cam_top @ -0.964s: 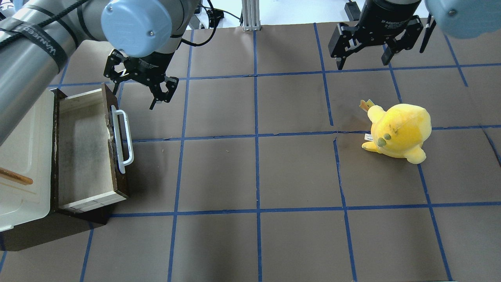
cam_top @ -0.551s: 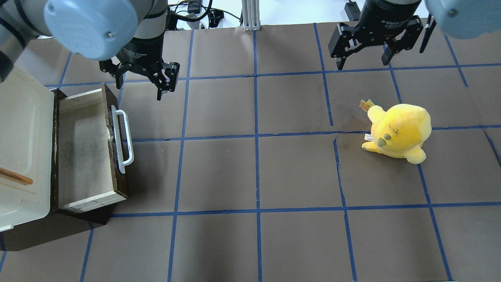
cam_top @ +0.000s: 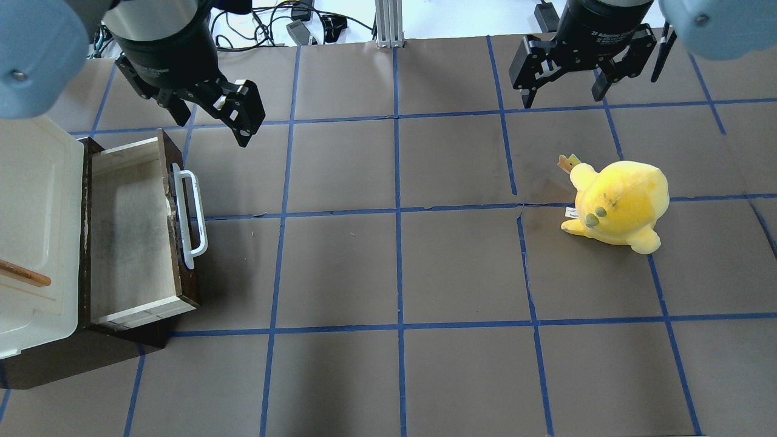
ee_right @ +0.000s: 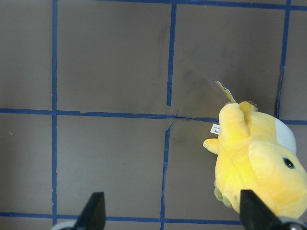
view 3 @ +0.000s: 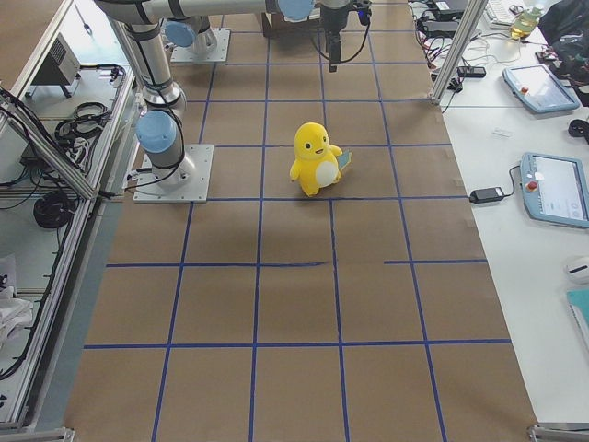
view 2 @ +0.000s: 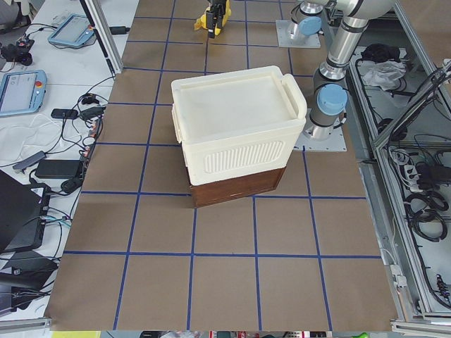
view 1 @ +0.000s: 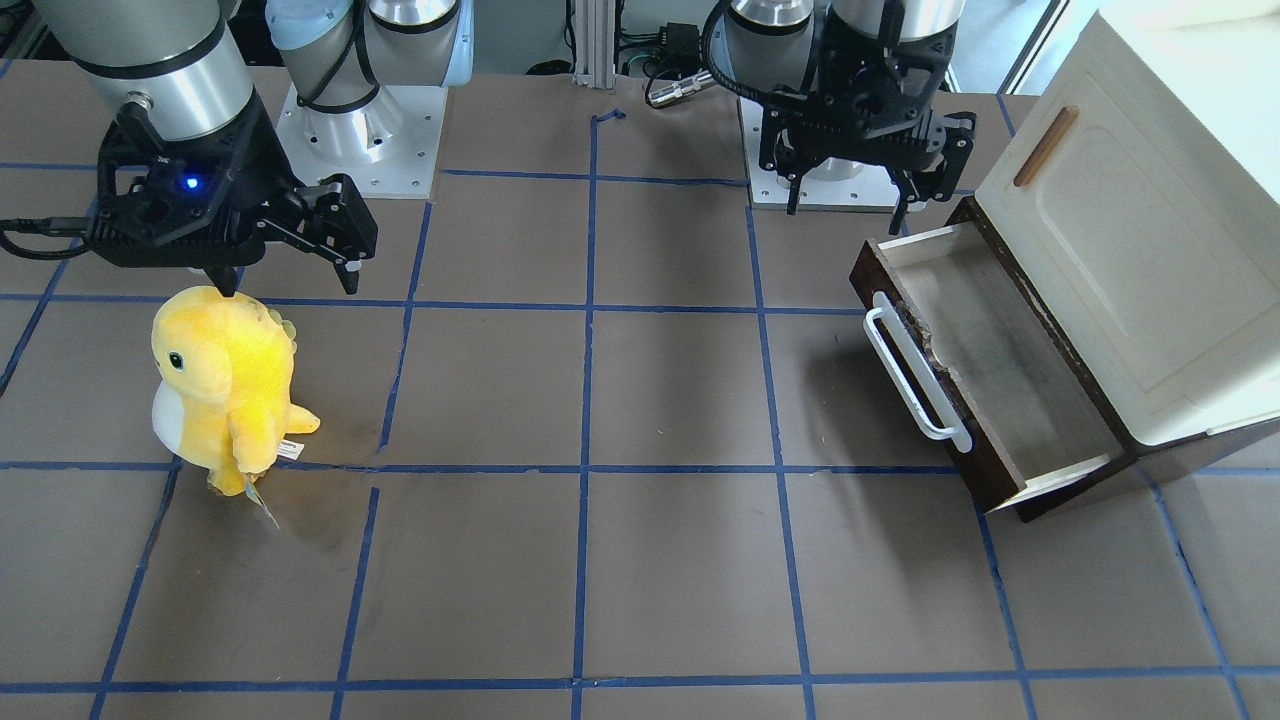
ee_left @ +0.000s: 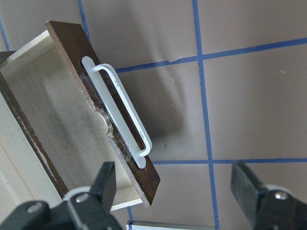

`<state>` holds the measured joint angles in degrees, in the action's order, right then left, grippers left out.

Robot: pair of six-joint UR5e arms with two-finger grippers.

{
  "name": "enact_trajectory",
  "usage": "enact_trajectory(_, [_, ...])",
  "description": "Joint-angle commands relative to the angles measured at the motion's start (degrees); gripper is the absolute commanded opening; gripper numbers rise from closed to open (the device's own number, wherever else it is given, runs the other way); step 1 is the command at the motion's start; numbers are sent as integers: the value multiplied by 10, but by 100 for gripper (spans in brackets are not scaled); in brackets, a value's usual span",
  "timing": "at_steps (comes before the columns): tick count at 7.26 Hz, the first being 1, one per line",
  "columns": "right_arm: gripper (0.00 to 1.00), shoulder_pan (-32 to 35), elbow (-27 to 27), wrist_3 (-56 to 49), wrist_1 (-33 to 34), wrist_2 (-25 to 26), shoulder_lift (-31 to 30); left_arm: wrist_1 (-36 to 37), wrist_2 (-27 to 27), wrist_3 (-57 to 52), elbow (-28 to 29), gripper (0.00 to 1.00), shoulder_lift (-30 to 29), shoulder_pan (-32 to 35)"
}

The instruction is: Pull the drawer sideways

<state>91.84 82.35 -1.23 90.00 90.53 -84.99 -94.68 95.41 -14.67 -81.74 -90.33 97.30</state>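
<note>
1. Sitting pulled well out of the dark base under the cream-white cabinet [cam_top: 30, 212], the drawer [cam_top: 130, 237] shows nearly all of its pale wood interior, which looks empty.
2. Its white loop handle [cam_top: 200, 227] is on the side facing away from the cabinet, toward the middle of the table, and nothing touches it.
3. The left gripper [cam_top: 212, 130] hangs raised just off the cabinet's drawer side, past one end of the drawer front and apart from the handle. Its fingers are spread wide with nothing between them, and the left wrist view shows the drawer's end and part of its handle beside bare table below the gap.
4. The right gripper [cam_top: 563, 100] is well apart from the cabinet, across the table. Its fingers are also spread and empty, close to a yellow plush toy [cam_top: 619, 203].
5. Judging by how things lie, the sideways pull looks done: the drawer is open and no tool holds it.
6. What may be left is small, at most drawing the left arm clear. I cannot tell whether the drawer has any more travel.
</note>
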Motion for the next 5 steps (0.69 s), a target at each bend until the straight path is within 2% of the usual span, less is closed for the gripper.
enact_trajectory(1, [100,0,0,0,0,0,0,67,-43,-41,-35,85,-5,-25])
enact_trajectory(2, [100,0,0,0,0,0,0,108,-51,-28,-53,86,-4,-26])
enact_trajectory(4, [100,0,0,0,0,0,0,106,-51,55,-50,86,1,-40])
enact_trajectory(5, [100,0,0,-1,0,0,0,101,-50,60,-50,87,1,-47])
